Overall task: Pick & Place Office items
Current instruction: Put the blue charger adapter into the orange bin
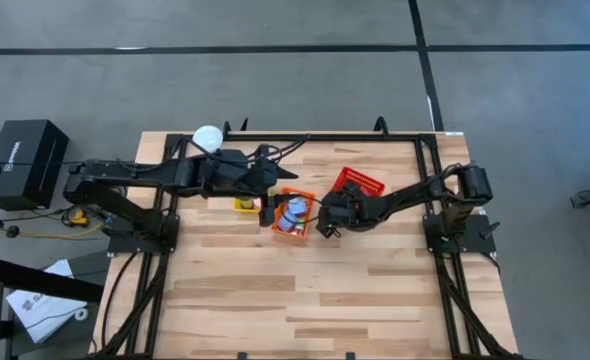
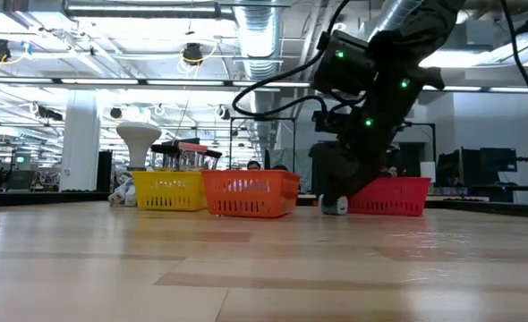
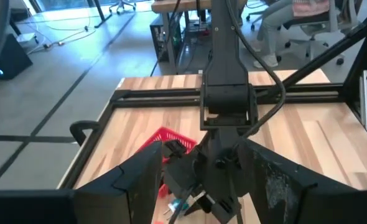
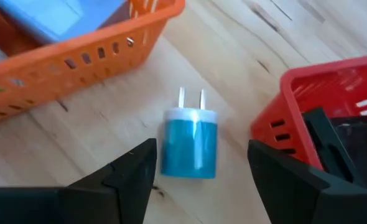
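Bright overhead lights, wrist edges perhaps soft

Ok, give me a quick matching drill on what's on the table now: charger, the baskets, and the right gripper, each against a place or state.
Things:
1. blue plug charger
2. orange basket
3. red basket
4. right gripper

Places or states:
a. open, over the charger
b. lying on bare wood between two baskets
c. holds a light-blue item
d. holds black items

Pairs: 1-b, 2-c, 3-d, 4-a
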Controlling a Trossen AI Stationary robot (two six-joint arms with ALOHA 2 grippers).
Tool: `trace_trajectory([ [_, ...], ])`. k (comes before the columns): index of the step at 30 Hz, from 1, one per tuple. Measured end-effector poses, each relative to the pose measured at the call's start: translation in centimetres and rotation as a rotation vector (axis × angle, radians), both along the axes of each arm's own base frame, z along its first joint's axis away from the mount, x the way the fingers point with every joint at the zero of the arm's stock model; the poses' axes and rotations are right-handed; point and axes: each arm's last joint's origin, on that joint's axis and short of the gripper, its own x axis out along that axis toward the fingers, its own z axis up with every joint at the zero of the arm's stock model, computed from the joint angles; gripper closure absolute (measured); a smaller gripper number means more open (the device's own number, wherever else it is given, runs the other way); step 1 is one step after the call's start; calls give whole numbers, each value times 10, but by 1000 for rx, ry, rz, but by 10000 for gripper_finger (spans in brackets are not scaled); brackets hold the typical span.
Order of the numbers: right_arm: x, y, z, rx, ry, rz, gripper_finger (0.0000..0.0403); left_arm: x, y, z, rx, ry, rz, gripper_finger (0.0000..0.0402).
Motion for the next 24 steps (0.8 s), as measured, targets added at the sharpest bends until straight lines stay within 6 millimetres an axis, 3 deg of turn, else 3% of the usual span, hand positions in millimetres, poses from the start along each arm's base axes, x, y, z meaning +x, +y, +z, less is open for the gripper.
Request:
trace_trajectory([
  [10, 2, -17, 0, 55, -45, -63, 159, -1, 0, 1, 0, -6, 0, 196],
  [19, 3, -15, 0, 87, -54, -46, 161, -1, 0, 1, 0, -5, 1, 196],
  [24, 3, -15, 0, 90, -59, -53, 185, -1, 0, 1, 0, -5, 0, 196],
])
